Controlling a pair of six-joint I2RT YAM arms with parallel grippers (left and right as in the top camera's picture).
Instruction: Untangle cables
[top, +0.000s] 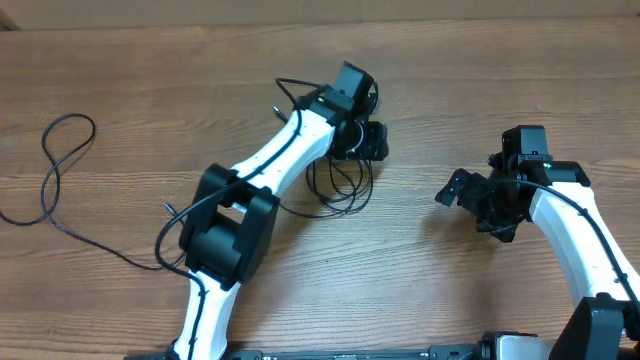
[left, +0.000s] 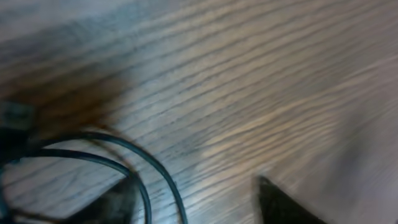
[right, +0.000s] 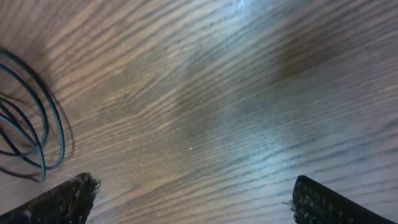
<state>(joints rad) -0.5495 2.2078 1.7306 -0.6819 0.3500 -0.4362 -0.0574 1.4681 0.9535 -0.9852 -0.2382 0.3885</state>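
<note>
I am holding my left gripper (left: 196, 199) right over the coiled bundle of cables (top: 342, 185) on the table (top: 200, 80), its fingers standing partway apart with a strand running between them, unpinched. I am hovering my right gripper (right: 193, 196) to the right of the bundle, spread wide and gripping nothing. Another loose cable (top: 56, 170) is lying well left of the bundle.

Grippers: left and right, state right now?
Left gripper: open, cable strands in the gap, not clamped.
Right gripper: open wide, holding nothing.
</note>
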